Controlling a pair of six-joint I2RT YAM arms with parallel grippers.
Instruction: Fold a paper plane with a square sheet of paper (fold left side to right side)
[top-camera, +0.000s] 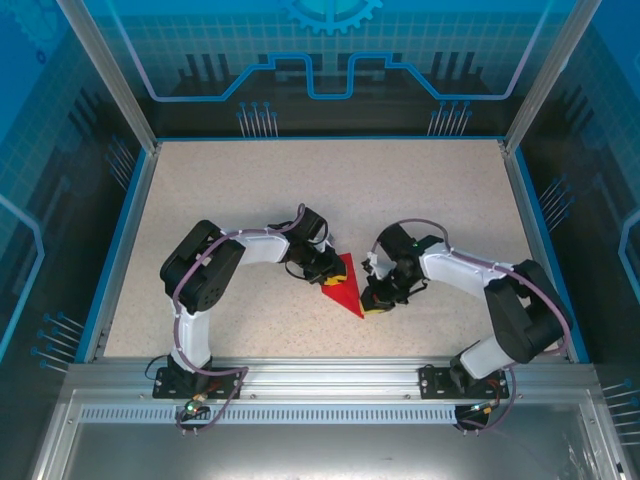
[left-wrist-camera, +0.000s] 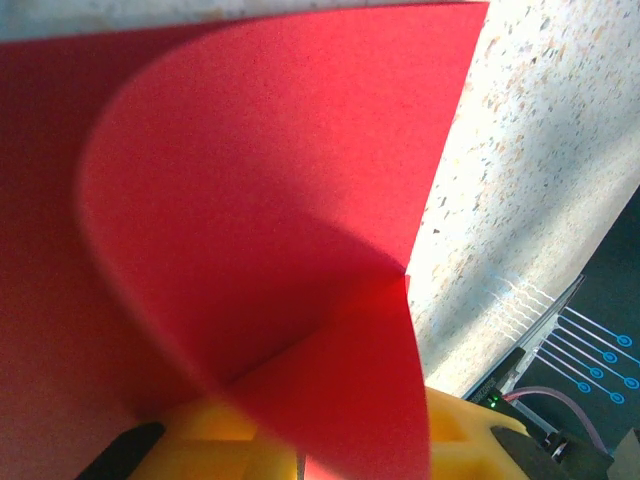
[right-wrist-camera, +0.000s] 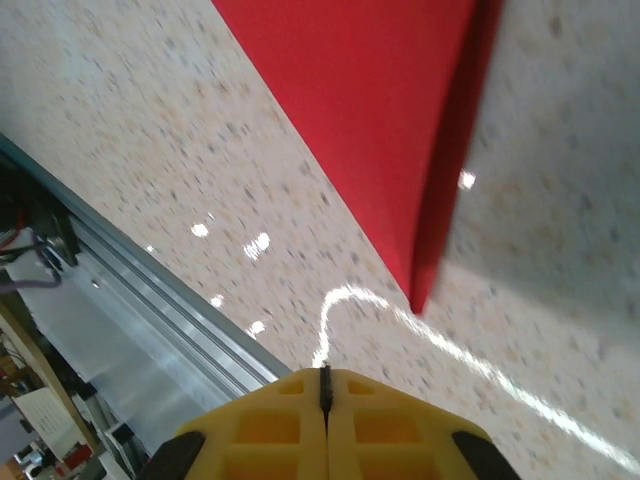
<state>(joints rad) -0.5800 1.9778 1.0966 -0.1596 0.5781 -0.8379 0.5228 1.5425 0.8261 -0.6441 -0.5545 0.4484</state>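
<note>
Two grippers are flanking the square sheet of paper (top-camera: 346, 285). The left gripper (left-wrist-camera: 300, 445) is partly open around its curled-up flap and, I judge, should soon be carrying it slowly rightward, matching edges before creasing. The right gripper (right-wrist-camera: 325, 388) is clenched empty just short of the folded point. The sheet is lying on the table (top-camera: 250, 180), between centre and near edge.

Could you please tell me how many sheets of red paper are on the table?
1. The red sheet of paper, partly folded, lies on the table between the left gripper and the right gripper. Another could be hidden beneath it.
</note>
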